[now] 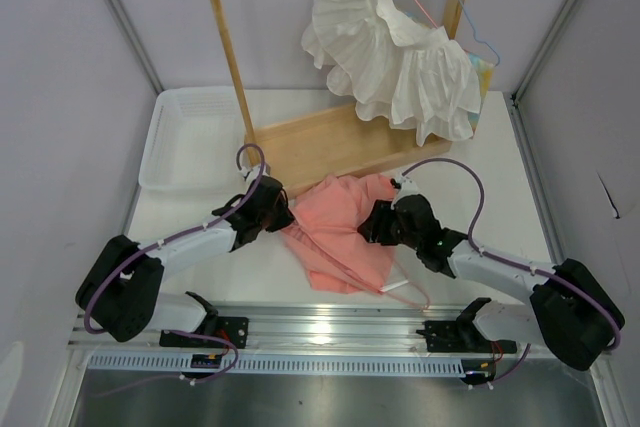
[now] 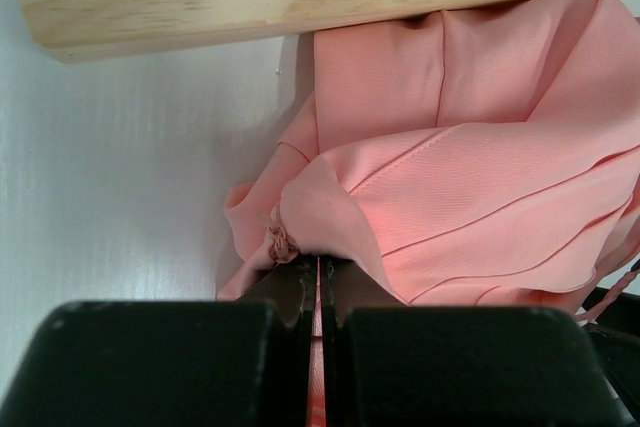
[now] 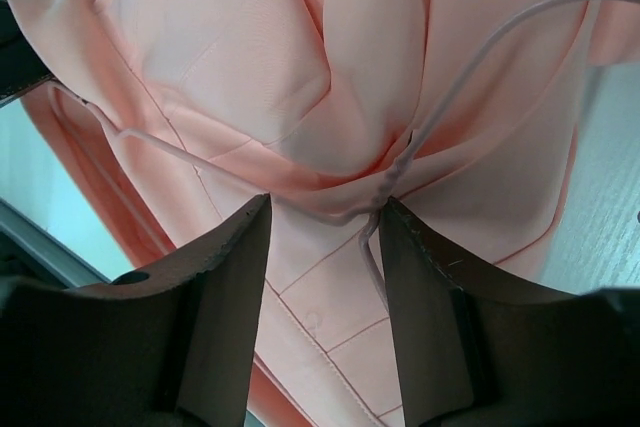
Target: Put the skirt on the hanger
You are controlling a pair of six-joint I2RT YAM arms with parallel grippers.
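White tabletop (image 1: pixel 500 177) below, with a wooden rack base (image 1: pixel 300 142) just beyond both sets of fingertips. Between the two claws and touching each lies the skirt (image 1: pixel 340 232), crumpled in salmon folds on the surface. Left claw (image 2: pixel 318 282) pressed together, pinching a thin edge of the cloth, with a puckered gather bunched right at its tips. Right claw (image 3: pixel 325 217) spread, straddling the twisted neck of the hanger (image 3: pixel 392 179). Wire close against one finger, no firm grip apparent, wire arms running off ahead to either side across the fabric. Looks light, limp and smooth enough to slide off thin wire, so likely to sag wherever unsupported. Probably best held at the gathered band, bulkier than the single-layer hem. Hanger seems stiff yet springy and very thin, so best taken at the twisted neck, thick enough not to roll between the pads. Keep the cloth taut between both grips to limit bunching.
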